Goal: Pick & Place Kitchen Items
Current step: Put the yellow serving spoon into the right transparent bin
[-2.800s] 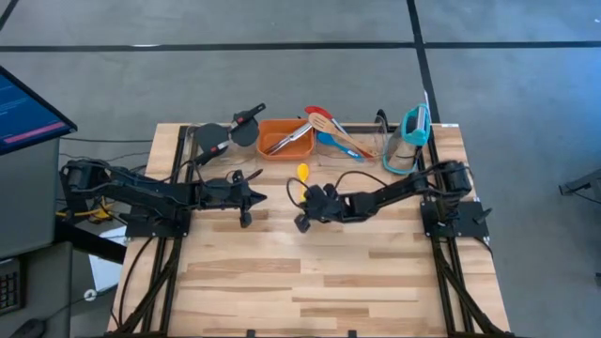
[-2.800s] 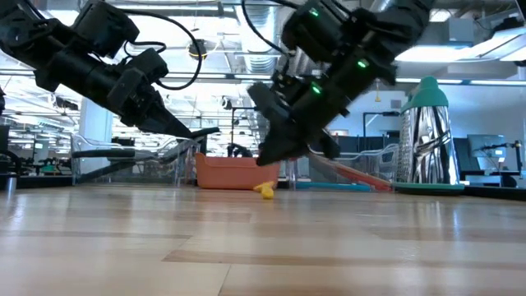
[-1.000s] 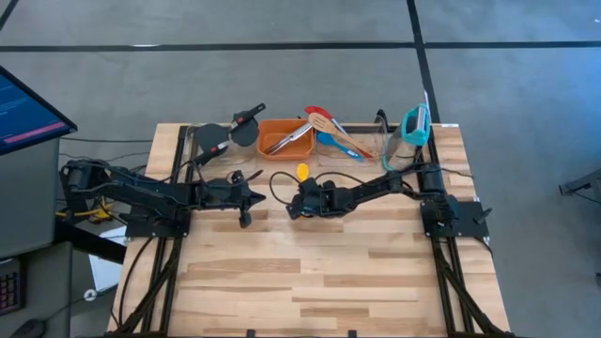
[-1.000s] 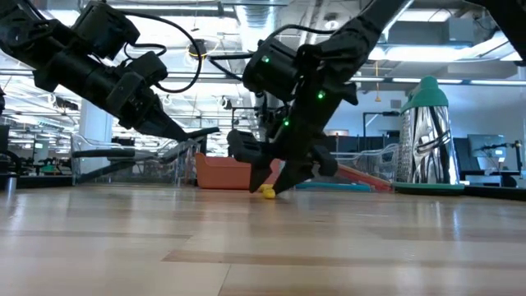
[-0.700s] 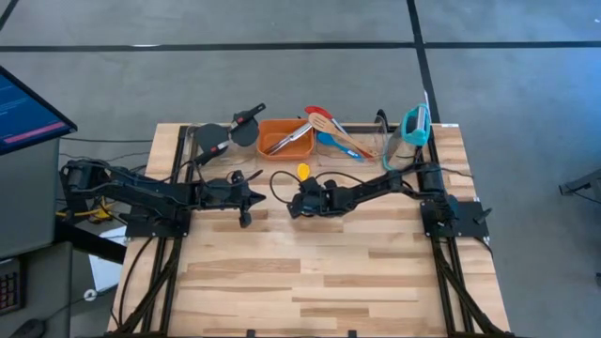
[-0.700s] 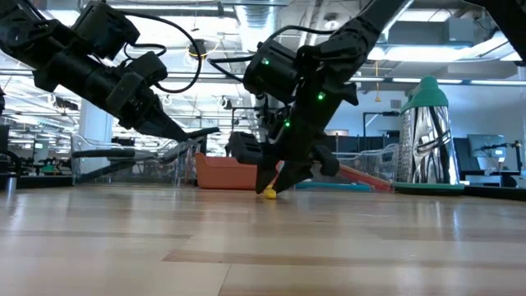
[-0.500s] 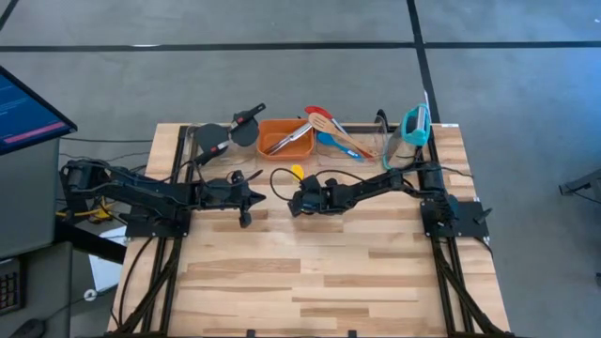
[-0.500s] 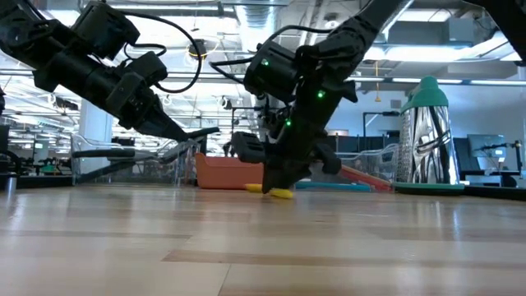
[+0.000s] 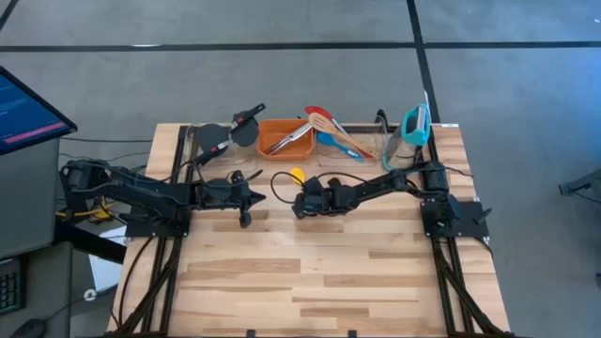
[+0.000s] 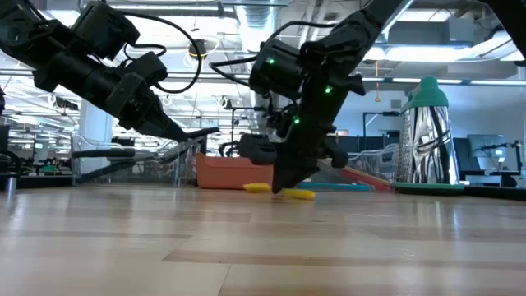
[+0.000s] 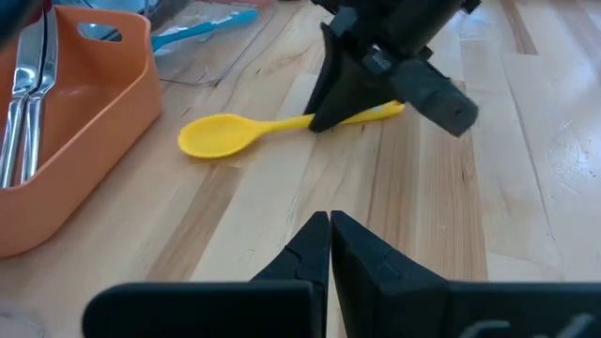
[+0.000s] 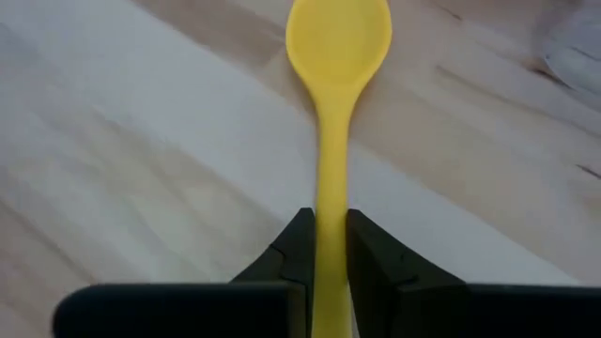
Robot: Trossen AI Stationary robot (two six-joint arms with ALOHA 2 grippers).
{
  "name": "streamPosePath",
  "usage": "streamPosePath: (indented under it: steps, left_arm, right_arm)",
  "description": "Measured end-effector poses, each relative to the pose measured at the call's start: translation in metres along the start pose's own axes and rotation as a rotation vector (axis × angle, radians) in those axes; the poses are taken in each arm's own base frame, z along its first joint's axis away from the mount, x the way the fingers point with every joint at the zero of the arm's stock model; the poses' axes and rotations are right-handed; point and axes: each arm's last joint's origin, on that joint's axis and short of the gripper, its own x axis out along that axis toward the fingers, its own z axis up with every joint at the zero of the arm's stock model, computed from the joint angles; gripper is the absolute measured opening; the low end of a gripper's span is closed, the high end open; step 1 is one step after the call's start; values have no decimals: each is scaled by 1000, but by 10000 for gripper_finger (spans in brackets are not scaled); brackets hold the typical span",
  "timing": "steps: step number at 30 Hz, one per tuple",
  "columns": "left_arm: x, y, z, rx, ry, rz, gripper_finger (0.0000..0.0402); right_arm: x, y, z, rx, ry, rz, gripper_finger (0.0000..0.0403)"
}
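Note:
A yellow spoon (image 11: 216,136) lies on the table in front of the orange bin (image 9: 286,138); it also shows in the high view (image 9: 296,174) and in the low view (image 10: 256,187). My right gripper (image 12: 324,249) is low over the table's middle (image 9: 302,188) and is shut on the spoon's handle. My left gripper (image 11: 329,225) is shut and empty, hovering to the left of the spoon (image 9: 254,197). Metal tongs (image 11: 28,84) lie in the orange bin. My right gripper pinches the yellow spoon's handle (image 12: 329,188) between its two fingers, around mid-handle. The fingers (image 10: 283,185) slant down from the table's right side, with the bowl (image 12: 338,38) pointing ahead of them. The spoon lies flat on the table.
Behind the spoon a clear bin holds red and blue spoons and a wooden utensil (image 9: 329,131). Black spatulas (image 9: 235,130) sit at the far left. A teal-topped grater (image 10: 427,136) stands at the far right. The near half of the table (image 9: 310,272) is bare wood.
My right gripper has stayed low at the yellow spoon and shifted a little. The spoon has turned about on the table: in the low view it showed as a small blob and now shows lengthwise. Its bowl has moved a little toward the table's left edge.

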Motion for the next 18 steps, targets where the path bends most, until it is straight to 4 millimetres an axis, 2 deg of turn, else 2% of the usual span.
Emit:
streamPosePath:
  steps: [3, 11, 13, 15, 18]
  left_arm:
    - [0, 0, 0, 0, 0, 0, 3]
    - [0, 0, 0, 0, 2, 0, 3]
    - [0, 0, 0, 0, 2, -1, 3]
    - [0, 0, 0, 0, 2, -1, 3]
    - [0, 0, 0, 0, 2, -1, 3]
  right_arm:
    - [-9, 0, 3, -15, 3, 19, 31]
    - [-50, 2, 20, -56, -52, 90, 29]
    - [-62, -1, 26, -70, -66, 98, 24]
    - [-75, -5, 33, -80, -89, 104, 3]
    - [-92, -15, 44, -116, -133, 71, 5]
